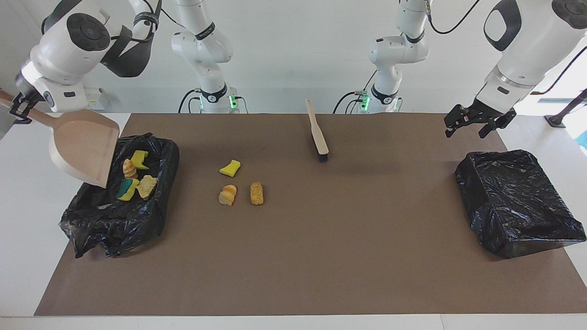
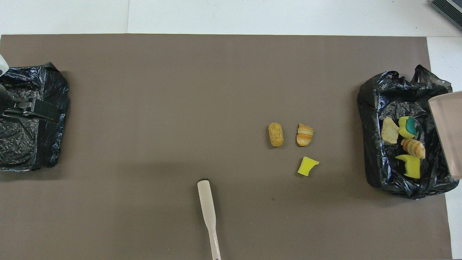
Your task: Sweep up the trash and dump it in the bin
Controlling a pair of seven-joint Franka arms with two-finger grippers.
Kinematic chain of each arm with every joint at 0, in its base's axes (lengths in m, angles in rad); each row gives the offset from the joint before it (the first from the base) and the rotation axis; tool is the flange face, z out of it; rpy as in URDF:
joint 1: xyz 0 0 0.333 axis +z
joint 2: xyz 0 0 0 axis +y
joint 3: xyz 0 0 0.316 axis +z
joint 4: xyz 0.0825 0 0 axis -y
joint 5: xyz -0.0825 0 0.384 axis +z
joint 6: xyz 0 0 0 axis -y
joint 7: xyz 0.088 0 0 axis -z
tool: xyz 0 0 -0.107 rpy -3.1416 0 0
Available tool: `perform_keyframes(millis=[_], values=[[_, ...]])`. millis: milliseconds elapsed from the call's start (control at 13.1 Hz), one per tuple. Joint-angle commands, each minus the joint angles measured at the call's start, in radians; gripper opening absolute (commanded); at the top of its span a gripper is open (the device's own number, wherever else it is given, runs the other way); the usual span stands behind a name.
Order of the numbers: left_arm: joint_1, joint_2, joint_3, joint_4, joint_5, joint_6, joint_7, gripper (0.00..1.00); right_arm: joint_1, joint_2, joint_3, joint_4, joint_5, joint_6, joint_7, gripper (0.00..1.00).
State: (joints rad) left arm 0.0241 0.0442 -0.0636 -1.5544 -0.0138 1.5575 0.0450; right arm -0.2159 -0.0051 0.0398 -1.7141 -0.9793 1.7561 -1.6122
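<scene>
A brown mat (image 1: 321, 256) covers most of a white table (image 1: 27, 256), leaving white margins at the frame edges. In the facing view, the right gripper (image 1: 19, 107) sits at the upper left edge of the frame, fingers pinched on the handle of a beige dustpan (image 1: 85, 146). The pan is tilted mouth-down over a black-lined bin (image 1: 114, 224) at the left of the frame, which straddles the mat's edge. Four trash pieces (image 1: 136, 176) lie in that bin: sponge chunks and toy rolls. Three more lie on the open mat just left of centre: a yellow sponge chunk (image 1: 230, 168), a striped roll (image 1: 228, 195) and a tan roll (image 1: 257, 193), close together but apart. A beige brush (image 1: 318, 133) lies at top centre, bristles toward the mat's middle. The left gripper (image 1: 474, 123) hangs at the upper right with fingers spread and empty, over a second black-lined bin (image 1: 513, 201). The mat's centre and lower half are bare.
</scene>
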Motion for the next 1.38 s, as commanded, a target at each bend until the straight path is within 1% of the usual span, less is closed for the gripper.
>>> perform_keyframes(millis=[0, 153, 535, 612, 688, 765, 841, 994, 1224, 1300], values=[[0.013, -0.021, -0.007, -0.007, -0.008, -0.010, 0.019, 1.00, -0.022, -0.026, -0.003, -0.032, 0.092, -0.003, 0.014, 0.00], [0.010, -0.021, -0.005, -0.004, -0.005, -0.008, 0.018, 1.00, -0.046, -0.030, -0.017, -0.032, 0.306, -0.049, 0.047, 0.00], [0.011, -0.032, -0.007, -0.015, -0.012, -0.013, 0.009, 1.00, -0.028, -0.029, -0.005, -0.007, 0.578, -0.052, 0.125, 0.00], [0.011, -0.032, -0.007, -0.015, -0.012, -0.014, 0.010, 1.00, -0.010, -0.030, 0.003, -0.010, 0.635, -0.052, 0.209, 0.00], [0.010, -0.032, -0.007, -0.015, -0.012, -0.014, 0.009, 1.00, 0.034, -0.032, 0.018, -0.013, 0.645, -0.064, 0.313, 0.00], [0.002, -0.032, -0.007, -0.015, -0.012, -0.014, 0.010, 1.00, 0.097, -0.032, 0.028, -0.013, 0.649, -0.095, 0.448, 0.00], [0.000, -0.032, -0.007, -0.013, -0.012, -0.019, 0.010, 1.00, 0.175, -0.030, 0.028, -0.013, 0.651, -0.121, 0.621, 0.00], [-0.007, -0.038, 0.008, -0.013, -0.011, -0.022, 0.012, 1.00, 0.286, -0.010, 0.032, -0.013, 0.668, -0.139, 0.922, 0.00], [-0.102, -0.044, 0.092, -0.018, -0.012, -0.022, 0.006, 1.00, 0.369, 0.051, 0.034, 0.019, 0.807, -0.135, 1.252, 0.00], [-0.101, -0.046, 0.094, -0.015, -0.012, -0.028, 0.007, 1.00, 0.424, 0.098, 0.034, 0.065, 0.832, -0.142, 1.370, 0.00]])
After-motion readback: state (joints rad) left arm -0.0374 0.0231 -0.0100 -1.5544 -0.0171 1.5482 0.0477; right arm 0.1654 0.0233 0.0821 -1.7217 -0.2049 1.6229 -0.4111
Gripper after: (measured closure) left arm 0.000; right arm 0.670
